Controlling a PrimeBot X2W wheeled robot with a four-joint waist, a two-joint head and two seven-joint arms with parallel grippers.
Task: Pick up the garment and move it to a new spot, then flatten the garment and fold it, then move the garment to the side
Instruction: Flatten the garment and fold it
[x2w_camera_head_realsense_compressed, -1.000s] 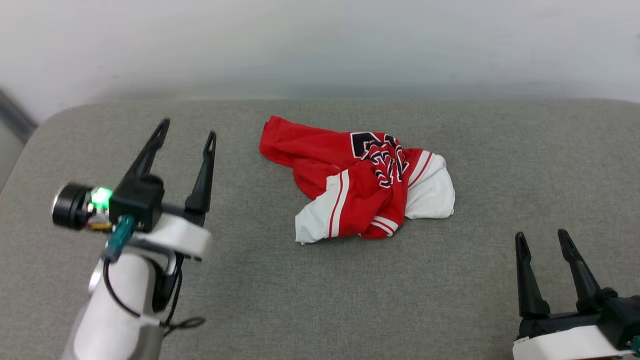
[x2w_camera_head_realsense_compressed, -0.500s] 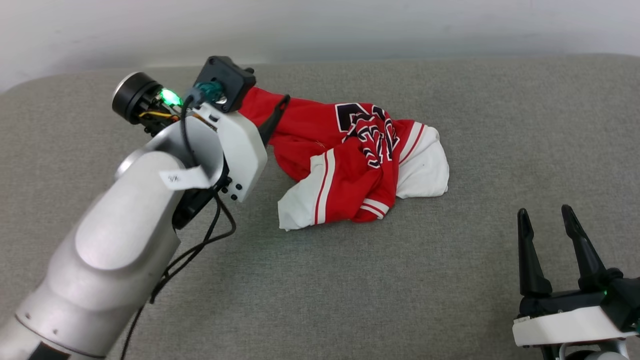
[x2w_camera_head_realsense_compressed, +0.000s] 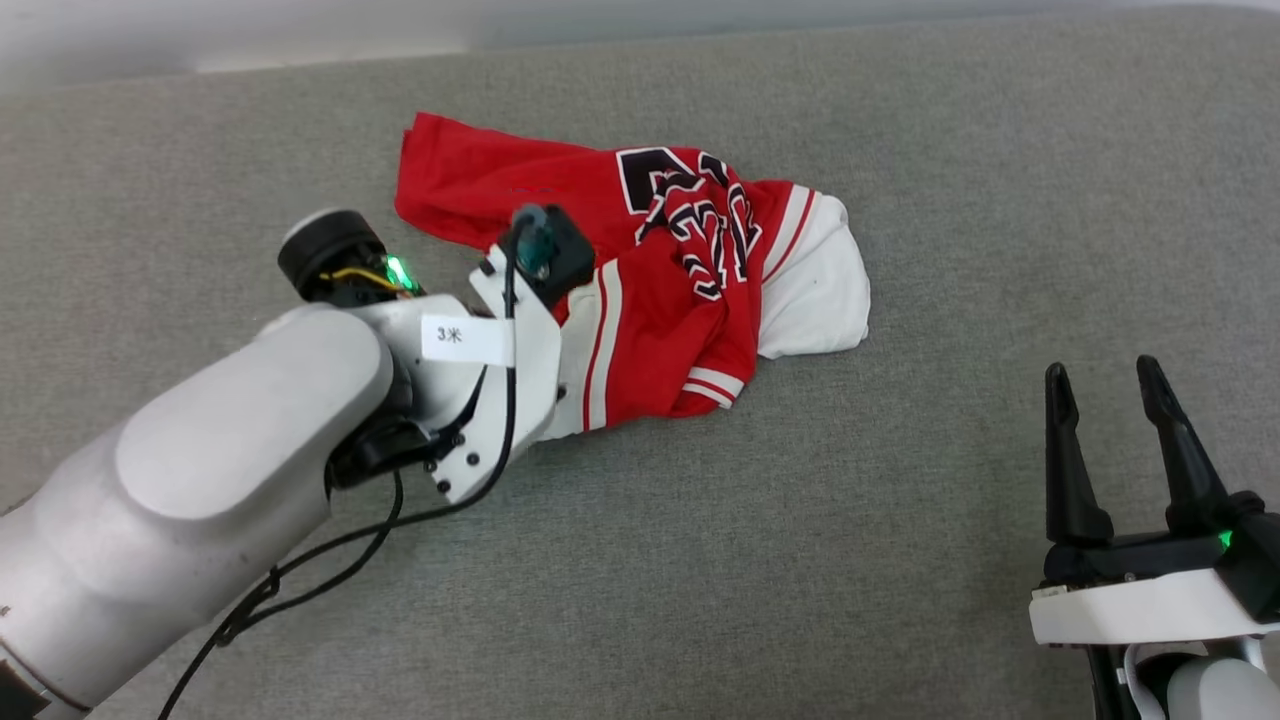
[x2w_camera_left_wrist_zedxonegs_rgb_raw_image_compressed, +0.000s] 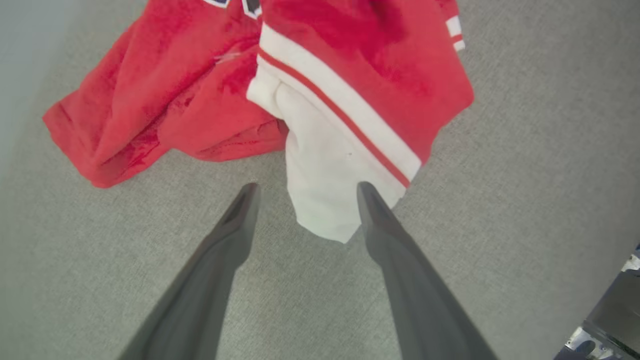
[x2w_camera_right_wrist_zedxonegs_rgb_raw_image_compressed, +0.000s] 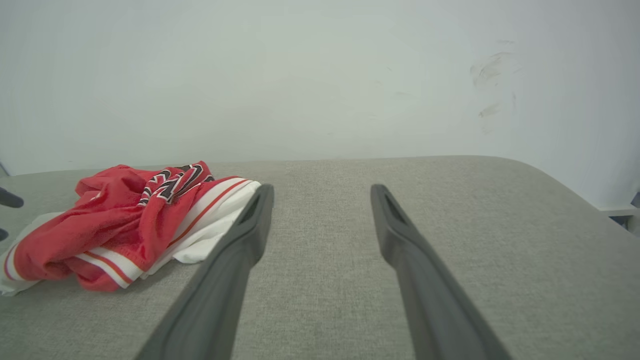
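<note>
The garment (x2w_camera_head_realsense_compressed: 660, 270) lies crumpled on the grey cushion: red cloth, white sleeves with red-white stripes, black white-outlined lettering on top. My left arm's wrist (x2w_camera_head_realsense_compressed: 500, 340) hangs over its near-left white sleeve and hides the fingers in the head view. In the left wrist view my left gripper (x2w_camera_left_wrist_zedxonegs_rgb_raw_image_compressed: 306, 192) is open and points down, with the white sleeve corner (x2w_camera_left_wrist_zedxonegs_rgb_raw_image_compressed: 325, 200) lying between its fingers. My right gripper (x2w_camera_head_realsense_compressed: 1105, 375) stands open and holds nothing at the lower right, well clear of the garment (x2w_camera_right_wrist_zedxonegs_rgb_raw_image_compressed: 125, 220); in the right wrist view the right gripper (x2w_camera_right_wrist_zedxonegs_rgb_raw_image_compressed: 322, 192) points toward the back wall.
The grey fabric cushion (x2w_camera_head_realsense_compressed: 900, 550) spreads wide around the garment, bare to the right and in front. A pale wall (x2w_camera_right_wrist_zedxonegs_rgb_raw_image_compressed: 300, 75) rises behind its far edge. A black cable (x2w_camera_head_realsense_compressed: 330, 550) trails from the left arm.
The head camera has tilted down. My left arm swung forward and right, turned its fingers downward and now hovers over the garment's near-left sleeve. The right gripper stayed put.
</note>
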